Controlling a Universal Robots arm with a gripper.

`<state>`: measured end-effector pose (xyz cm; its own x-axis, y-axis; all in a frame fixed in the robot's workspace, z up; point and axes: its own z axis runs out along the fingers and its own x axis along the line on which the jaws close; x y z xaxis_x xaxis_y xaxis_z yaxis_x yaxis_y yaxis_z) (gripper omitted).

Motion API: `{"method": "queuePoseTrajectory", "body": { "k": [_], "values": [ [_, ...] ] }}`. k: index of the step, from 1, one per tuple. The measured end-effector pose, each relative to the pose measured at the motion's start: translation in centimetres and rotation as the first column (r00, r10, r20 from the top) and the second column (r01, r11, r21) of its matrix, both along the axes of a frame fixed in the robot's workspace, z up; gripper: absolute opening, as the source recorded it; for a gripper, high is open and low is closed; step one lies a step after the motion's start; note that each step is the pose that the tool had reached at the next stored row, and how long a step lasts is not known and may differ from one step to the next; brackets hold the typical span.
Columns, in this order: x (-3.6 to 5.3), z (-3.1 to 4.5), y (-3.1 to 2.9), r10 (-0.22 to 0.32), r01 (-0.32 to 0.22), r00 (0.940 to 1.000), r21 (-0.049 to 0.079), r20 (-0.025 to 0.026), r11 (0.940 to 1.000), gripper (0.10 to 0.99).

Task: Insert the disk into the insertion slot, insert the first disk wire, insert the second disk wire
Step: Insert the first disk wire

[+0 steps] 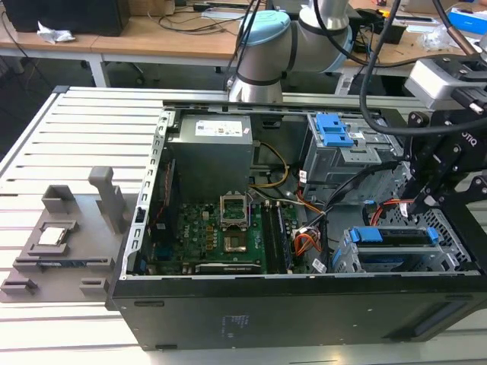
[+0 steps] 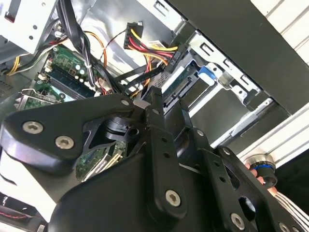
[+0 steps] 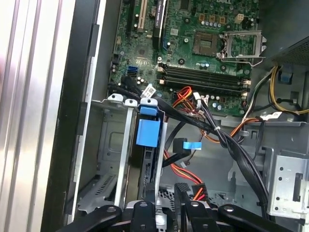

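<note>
1. Blue carrier plastic is seen at both ends of the disk [image 1: 396, 240], which stands on edge inside the insertion slot [image 1: 344, 258], at the corner of the open computer case [image 1: 228, 319] toward the exterior view's right.
2. In the first wrist view the disk is seen sunk between the grey cage walls, with a blue end tab close to the cage rim. The first step is judged complete.
3. The gripper [image 1: 420, 207] is held just over the disk's far end, close to the slot. The claw is part open.
4. In the second wrist view a black power plug [image 2: 134, 35] on red and yellow leads is seen hanging free, apart from the disk and mated to nothing.
5. In the first wrist view a data lead [image 3: 187, 144] with a blue end is noted lying loose beside the cage, also apart from the disk.
6. The connector edge of the disk appears unoccupied as far as can be seen. Both wire insertions are therefore judged outstanding.
7. The blue latch [image 1: 332, 129] on the taller bay is noted well apart from the gripper and is not concerned in the work
</note>
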<state>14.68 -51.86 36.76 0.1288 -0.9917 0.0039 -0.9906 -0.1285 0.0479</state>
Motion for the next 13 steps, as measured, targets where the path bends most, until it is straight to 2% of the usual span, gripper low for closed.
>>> {"method": "queuePoseTrajectory", "body": {
  "k": [3,7,11,12,13],
  "values": [
    [0.51,-0.29,0.26,0.007,-0.007,1.0000,-0.002,0.0000,1.0000,0.302],
    [1.48,-0.46,0.55,0.016,-0.016,0.9999,-0.014,-0.0002,0.9998,0.302],
    [2.11,-0.64,1.21,0.019,-0.019,0.9998,-0.019,-0.0003,0.9996,0.302],
    [2.34,-0.71,1.53,0.020,-0.020,0.9998,-0.021,-0.0003,0.9996,0.302],
    [2.54,-0.79,1.76,0.023,-0.023,0.9997,-0.030,-0.0006,0.9993,0.302]
  ]
}}
